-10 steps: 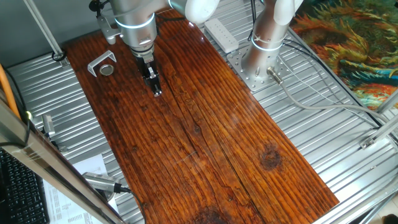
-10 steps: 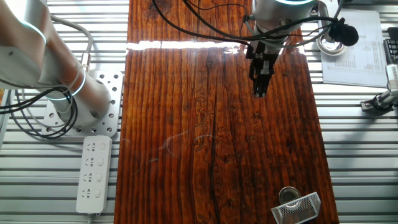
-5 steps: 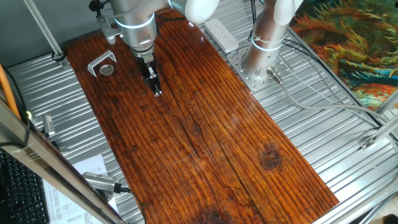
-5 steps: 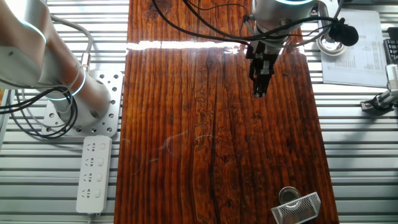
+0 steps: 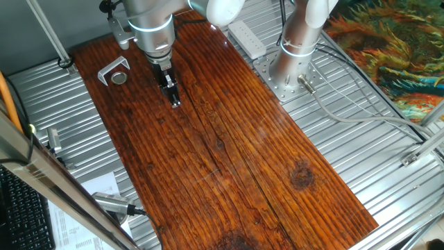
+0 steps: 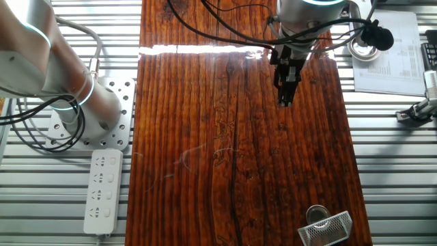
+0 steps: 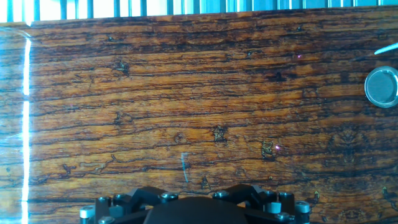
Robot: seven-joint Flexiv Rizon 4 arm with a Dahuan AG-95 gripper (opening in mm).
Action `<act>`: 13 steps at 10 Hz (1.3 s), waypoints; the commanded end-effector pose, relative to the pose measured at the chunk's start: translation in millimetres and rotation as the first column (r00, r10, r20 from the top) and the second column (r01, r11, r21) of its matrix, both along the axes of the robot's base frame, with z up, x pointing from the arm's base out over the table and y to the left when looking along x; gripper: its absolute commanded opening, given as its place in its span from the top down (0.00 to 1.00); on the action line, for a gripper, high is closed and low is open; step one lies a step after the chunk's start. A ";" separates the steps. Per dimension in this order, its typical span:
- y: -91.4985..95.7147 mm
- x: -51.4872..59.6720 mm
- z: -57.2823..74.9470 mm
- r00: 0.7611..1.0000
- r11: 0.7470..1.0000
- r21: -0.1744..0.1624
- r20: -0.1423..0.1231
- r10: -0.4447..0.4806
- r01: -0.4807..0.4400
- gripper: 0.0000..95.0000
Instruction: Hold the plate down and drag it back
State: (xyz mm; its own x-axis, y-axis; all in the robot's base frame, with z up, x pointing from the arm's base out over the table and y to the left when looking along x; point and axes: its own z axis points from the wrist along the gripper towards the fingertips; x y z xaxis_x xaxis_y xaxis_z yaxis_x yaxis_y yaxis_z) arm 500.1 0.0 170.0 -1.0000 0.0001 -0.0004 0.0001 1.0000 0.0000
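The plate [image 5: 120,78] is a small round silvery disc lying flat on the wooden board, just inside the grey U-shaped bracket [image 5: 111,68]. The other fixed view has the plate [image 6: 316,214] at the board's lower right corner. In the hand view the plate [image 7: 381,86] sits at the right edge. My gripper [image 5: 175,102] points down at the bare wood, well apart from the plate, with its fingers wide open and nothing between them. Its tip [image 6: 283,102] hangs well above the board. The hand view shows only the gripper's dark base at the bottom.
The bracket [image 6: 328,229] stands right beside the plate at the board's corner. A white power strip [image 6: 102,191] and the arm's base [image 6: 75,102] are on the metal table beside the board. Papers [image 6: 386,61] lie on the other side.
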 end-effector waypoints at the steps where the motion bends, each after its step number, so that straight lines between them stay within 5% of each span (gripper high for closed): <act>1: 0.0 -0.1 0.0 1.000 1.000 0.000 0.000 0.000 0.000 0.00; 2: -0.4 -0.3 0.4 0.998 1.000 -0.005 0.062 -0.021 0.021 1.00; 5: -3.6 -0.4 5.0 0.999 1.000 -0.001 0.025 -0.021 0.022 1.00; 13: -4.6 0.5 6.4 1.000 1.000 0.000 -0.021 -0.017 0.017 1.00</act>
